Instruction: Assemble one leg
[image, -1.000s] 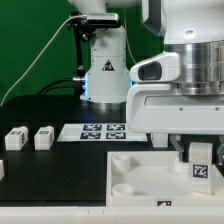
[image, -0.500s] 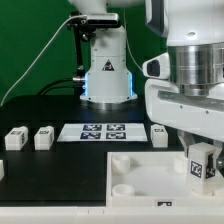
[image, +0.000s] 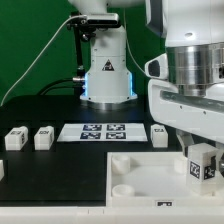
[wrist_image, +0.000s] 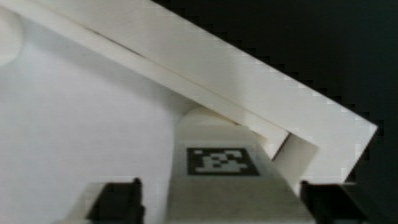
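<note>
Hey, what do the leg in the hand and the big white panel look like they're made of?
The leg: likely matte white plastic, blocky, with printed black-and-white markers on at least two faces. The panel: probably the same molded white plastic, smooth, with soft shading in its round sockets.

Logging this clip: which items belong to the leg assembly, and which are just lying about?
In the job:
- the leg, between the fingers
- white panel with corner sockets

Lying about:
- spare legs
- marker board

Robotics lab: green backdrop (image: 30, 40), marker board (image: 103, 131), black table (image: 60, 175).
</note>
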